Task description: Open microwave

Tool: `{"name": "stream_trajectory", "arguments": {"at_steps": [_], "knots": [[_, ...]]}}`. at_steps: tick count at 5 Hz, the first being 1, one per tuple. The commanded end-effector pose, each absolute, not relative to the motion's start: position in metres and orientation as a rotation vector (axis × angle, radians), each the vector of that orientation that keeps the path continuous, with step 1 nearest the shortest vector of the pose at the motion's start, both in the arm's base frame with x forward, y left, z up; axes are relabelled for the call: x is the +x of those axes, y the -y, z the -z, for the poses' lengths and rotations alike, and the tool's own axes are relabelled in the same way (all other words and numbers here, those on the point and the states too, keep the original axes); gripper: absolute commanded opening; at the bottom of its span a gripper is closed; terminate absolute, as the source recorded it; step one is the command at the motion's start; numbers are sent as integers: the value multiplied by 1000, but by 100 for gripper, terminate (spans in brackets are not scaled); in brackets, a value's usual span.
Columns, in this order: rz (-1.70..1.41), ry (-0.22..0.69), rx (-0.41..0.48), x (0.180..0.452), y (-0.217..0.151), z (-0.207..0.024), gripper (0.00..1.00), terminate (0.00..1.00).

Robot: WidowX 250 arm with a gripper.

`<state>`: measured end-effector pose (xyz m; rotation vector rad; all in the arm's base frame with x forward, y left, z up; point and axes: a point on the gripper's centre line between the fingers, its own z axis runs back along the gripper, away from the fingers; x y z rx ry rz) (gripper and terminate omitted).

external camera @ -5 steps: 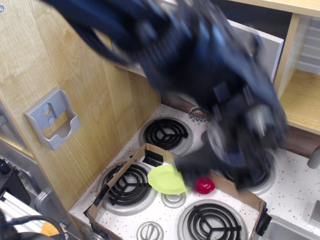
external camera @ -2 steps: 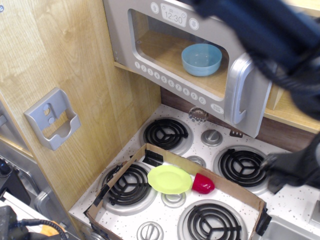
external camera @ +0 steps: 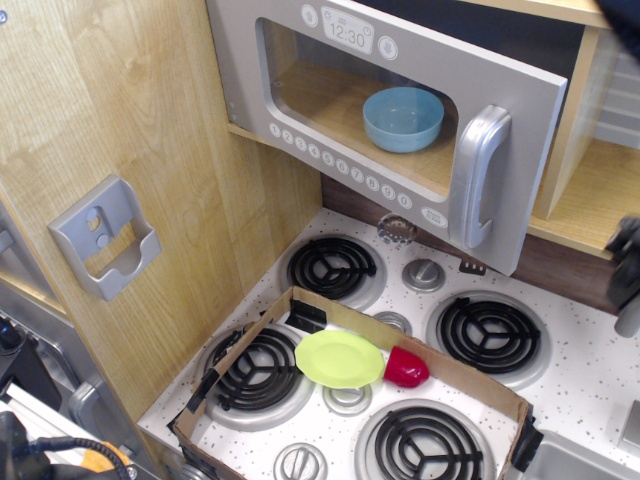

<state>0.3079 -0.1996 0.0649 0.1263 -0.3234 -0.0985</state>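
The grey toy microwave (external camera: 300, 75) hangs at the top centre, above the stove. Its wide window door stands swung out a little at the right side, and a dark gap shows behind its top edge. The silver vertical handle (external camera: 478, 175) is at the door's right end, and a row of small white buttons (external camera: 340, 165) runs along the bottom. A blue bowl (external camera: 403, 118) shows through the window. Only a dark blurred piece of my gripper (external camera: 628, 262) shows at the right edge, well right of the handle and touching nothing. Its fingers are not readable.
A toy stove with several black coil burners (external camera: 332, 268) lies below. A cardboard frame (external camera: 250, 340) on it holds a green plate (external camera: 339, 359) and a red cup (external camera: 406, 368). A grey bracket holder (external camera: 105, 238) hangs on the wood wall at the left. A wooden shelf (external camera: 600, 205) is at the right.
My arm swept from in front of the microwave and stove to the right and is now almost out of the frame. The microwave door and handle are now uncovered.
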Motion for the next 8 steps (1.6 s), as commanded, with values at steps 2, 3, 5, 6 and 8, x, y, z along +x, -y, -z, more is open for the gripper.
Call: {"name": "stream_trajectory", "arguments": {"at_steps": [2,3,5,6,8], "knots": [[338,392,118,347,164,-84,100,0],[427,411,131,358,152,-85,100,0],[417,416,122,354,122,-73,100,0],[298,383,91,334,110,-63,100,0],[48,278,151,262,81,-53,100,0]]}}
